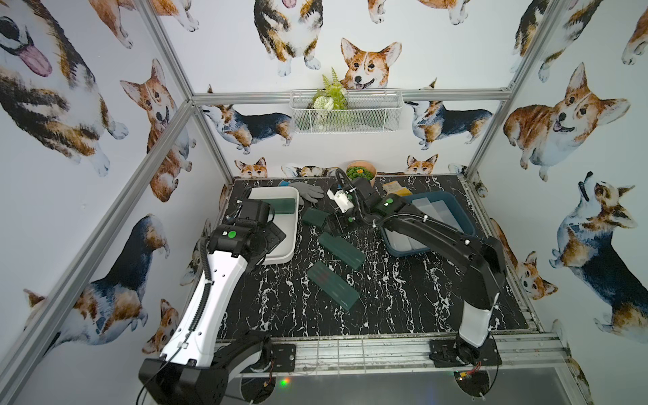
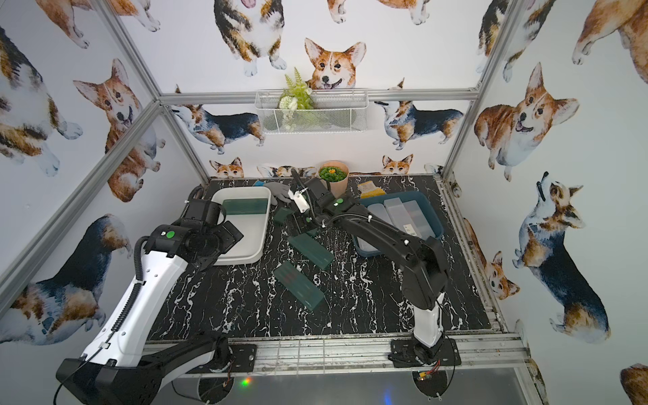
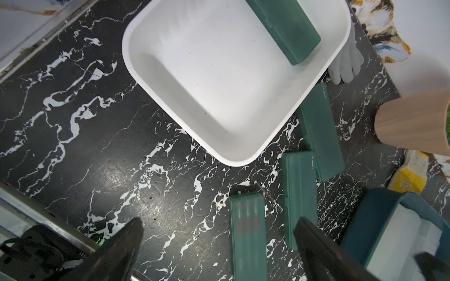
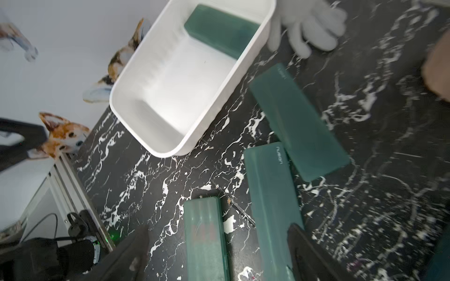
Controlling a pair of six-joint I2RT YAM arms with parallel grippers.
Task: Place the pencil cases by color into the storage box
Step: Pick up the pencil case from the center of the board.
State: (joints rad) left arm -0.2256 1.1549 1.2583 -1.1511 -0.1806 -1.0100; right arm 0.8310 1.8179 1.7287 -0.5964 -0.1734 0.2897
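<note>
The white storage box (image 1: 284, 242) stands at the back left with one dark green pencil case (image 1: 282, 207) inside, against its far wall. The teal-blue box (image 1: 466, 224) at the right holds frosted clear cases (image 1: 434, 210). Three green cases lie on the table between them: a far one (image 1: 315, 218), a middle one (image 1: 345, 249) and a near one (image 1: 333, 285) with red marks showing inside. My left gripper (image 3: 219, 233) hangs open and holds nothing, over the white box's near left part (image 1: 275, 234). My right gripper (image 4: 219, 243) is open above the middle case's far end (image 1: 335, 226), holding nothing.
A grey glove (image 1: 308, 192) lies by the white box's back right corner, a tan plant pot (image 1: 361, 173) stands at the back centre, and a yellow flat item (image 1: 396, 189) lies behind the blue box. A white wire basket (image 1: 345, 110) hangs on the back wall. My right arm reaches across the blue box.
</note>
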